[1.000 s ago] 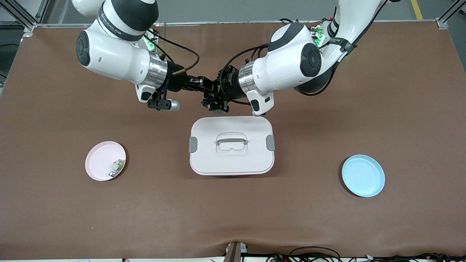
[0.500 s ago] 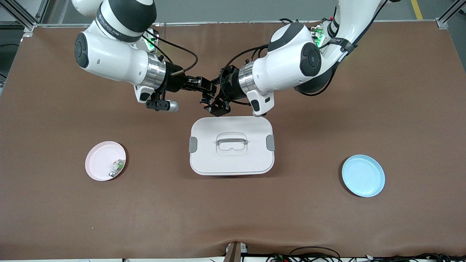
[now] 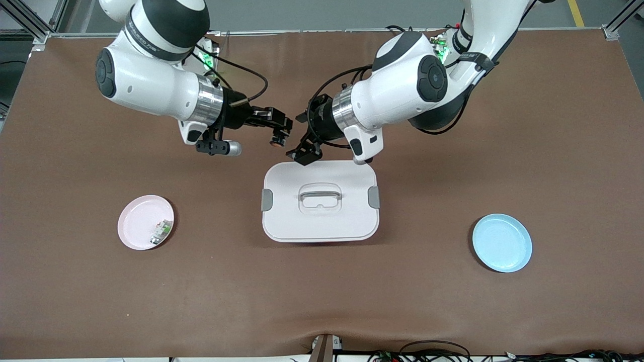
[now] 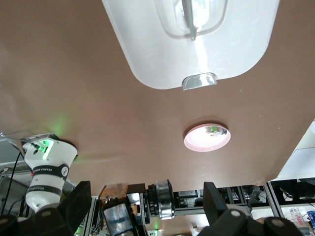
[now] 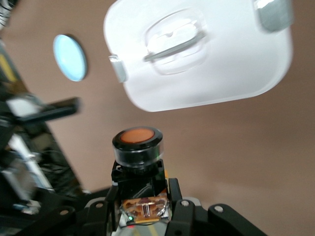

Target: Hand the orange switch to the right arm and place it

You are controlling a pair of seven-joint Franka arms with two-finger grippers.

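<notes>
The orange switch (image 3: 275, 140) is a tiny black cylinder with an orange button end. My right gripper (image 3: 277, 131) is shut on it in the air, over bare table just past the white box's edge. In the right wrist view the switch (image 5: 137, 146) stands between my fingers (image 5: 142, 199), orange face showing. My left gripper (image 3: 303, 152) is open and empty beside it, a short gap away, over the box's edge. In the left wrist view my fingers (image 4: 146, 192) stand wide apart, with the switch (image 4: 164, 205) and the right gripper seen between them.
A white lidded box (image 3: 347, 221) with a handle sits mid-table. A pink plate (image 3: 136, 221) holding a small white-and-green part (image 3: 161, 230) lies toward the right arm's end. An empty blue plate (image 3: 502, 243) lies toward the left arm's end.
The two grippers were together at the switch. Now the left gripper has let go and opened, and the right gripper has drawn away toward its own end with the switch.
</notes>
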